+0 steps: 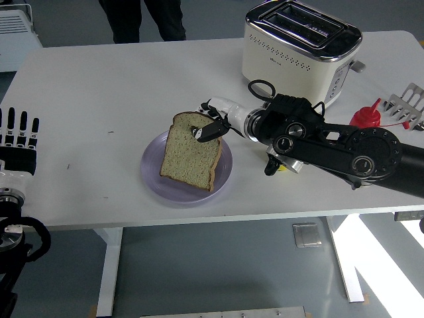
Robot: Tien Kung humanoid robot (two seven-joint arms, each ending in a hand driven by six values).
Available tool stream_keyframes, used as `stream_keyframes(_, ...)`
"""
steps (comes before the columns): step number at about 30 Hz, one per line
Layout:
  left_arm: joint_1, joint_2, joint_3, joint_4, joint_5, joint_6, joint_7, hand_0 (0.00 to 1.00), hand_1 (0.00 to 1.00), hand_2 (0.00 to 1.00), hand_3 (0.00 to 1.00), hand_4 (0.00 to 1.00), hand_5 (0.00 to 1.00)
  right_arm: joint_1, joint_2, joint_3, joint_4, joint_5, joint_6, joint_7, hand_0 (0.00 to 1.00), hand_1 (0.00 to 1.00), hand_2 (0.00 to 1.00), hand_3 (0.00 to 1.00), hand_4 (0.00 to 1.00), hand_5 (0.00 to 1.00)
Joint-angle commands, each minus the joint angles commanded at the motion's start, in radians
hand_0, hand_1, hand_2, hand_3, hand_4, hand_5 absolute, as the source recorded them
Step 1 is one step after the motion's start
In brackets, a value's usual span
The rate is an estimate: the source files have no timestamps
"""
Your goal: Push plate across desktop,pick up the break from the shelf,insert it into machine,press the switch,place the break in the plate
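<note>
A slice of brown bread (189, 154) stands tilted over the pale purple plate (154, 177), its lower edge down at the plate. My right hand (211, 124) is shut on the slice's top edge, thumb and fingers pinching it. The black right arm stretches in from the right across the table. Behind it stands the cream toaster (299, 43) with both slots empty. My left hand (18, 136) rests at the left edge, fingers straight and spread, holding nothing.
A red sauce bottle (366, 117) shows behind my right arm, and a yellow bottle (283, 165) is almost hidden under it. A metal rack (407, 103) sits at the right edge. A person stands at the far side.
</note>
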Motion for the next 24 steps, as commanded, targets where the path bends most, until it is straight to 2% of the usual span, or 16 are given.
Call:
stream_keyframes(7,-0.003,0.002,0.001,0.003,-0.002,0.000,0.000,0.790,0.739,0.704,0.679,0.644,0.998,0.002,0.008,-0.008,-0.013,0.006,-0.006,0.008,0.321,0.366,0.467,0.467,0.183,0.002)
stream_keyframes(8,-0.003,0.002,0.001,0.003,-0.002,0.000,0.000,0.790,0.739,0.704,0.679,0.643,0.998,0.002,0.009,-0.007,-0.014,0.007,-0.006,0.010,0.292,0.430,0.512,0.512,0.286,0.002)
stream_keyframes(24,-0.009,0.004,0.001,0.006,-0.005,0.002,0.001,0.789,0.739,0.705,0.678,0.641,0.998,0.008,0.023,-0.016,-0.020,0.041,-0.011,0.017,0.285,0.442,0.529,0.515,0.304,0.002)
